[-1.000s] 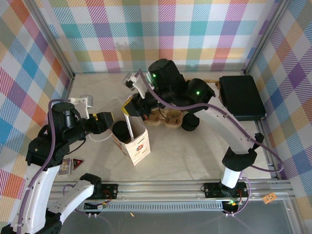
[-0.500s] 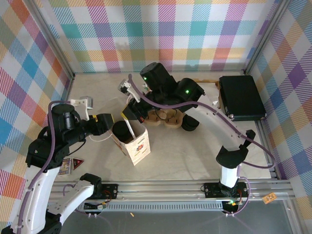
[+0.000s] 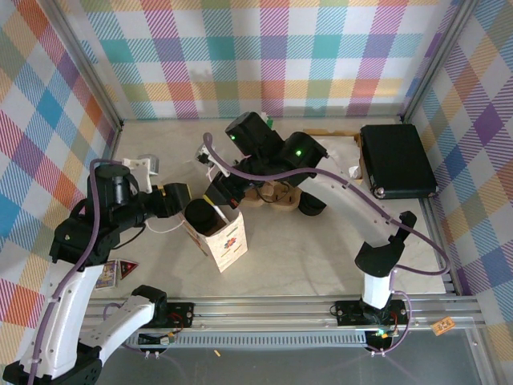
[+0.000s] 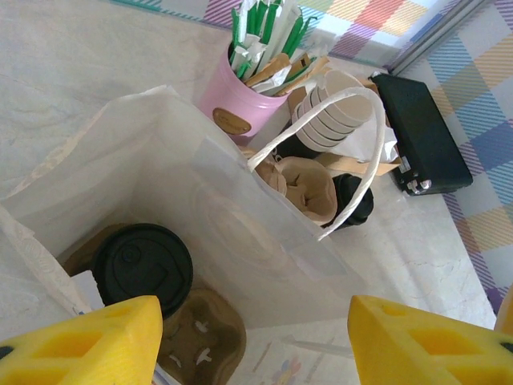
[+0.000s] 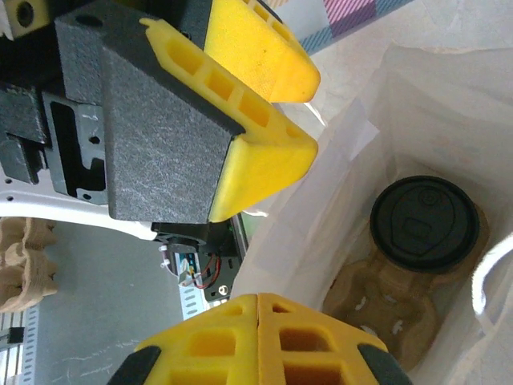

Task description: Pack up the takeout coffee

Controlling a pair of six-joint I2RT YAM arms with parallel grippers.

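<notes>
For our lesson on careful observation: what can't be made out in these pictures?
- Takeout coffee: cup body hidden under its lid, both wrist views.
- Carrier: partly under the coffee, left wrist view.
- Bag print: unreadable, top view.
- Pink cup label: unreadable, left wrist view.

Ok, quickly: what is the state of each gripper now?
Left gripper: open, fingers apart over the bag.
Right gripper: closed, nothing between its fingers.

Takeout coffee (image 4: 143, 269), black-lidded cup (upright), seated in cardboard carrier (image 4: 204, 341), inside white bag (image 4: 160, 160).
</notes>
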